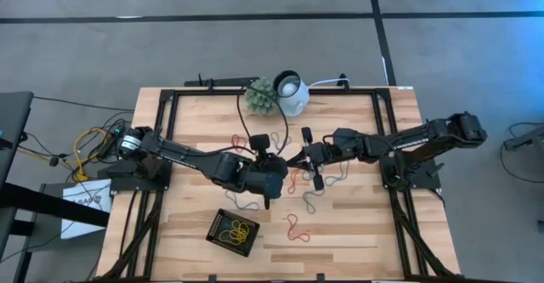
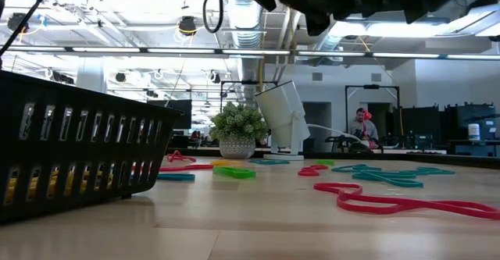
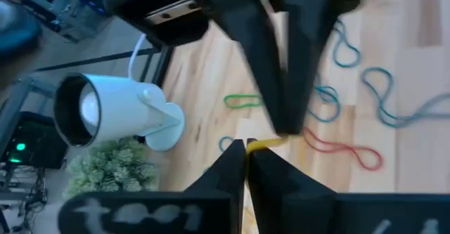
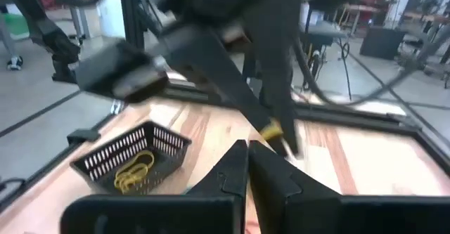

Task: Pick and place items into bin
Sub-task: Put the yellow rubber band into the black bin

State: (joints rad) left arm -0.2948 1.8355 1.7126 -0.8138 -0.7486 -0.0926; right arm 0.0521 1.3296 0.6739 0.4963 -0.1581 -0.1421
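A yellow rubber band (image 3: 266, 144) is pinched at the tips of the left fingers (image 3: 232, 165). Yellow bands (image 4: 135, 166) lie heaped in the slotted black bin (image 4: 105, 157), away from those fingers.

no legible text, white sheet (image 1: 81, 205) lettering perhaps too blurred

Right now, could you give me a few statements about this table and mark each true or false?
1. The bin holds yellow bands. True.
2. The two grippers are at opposite ends of the table. False: the left gripper and right gripper meet near the middle.
3. A red band lies on the wood beside the bin. True.
4. The white lamp stands inside the bin. False: it stands at the far edge, next to the plant ball.
5. A yellow band shows between the two grippers' fingertips. True.
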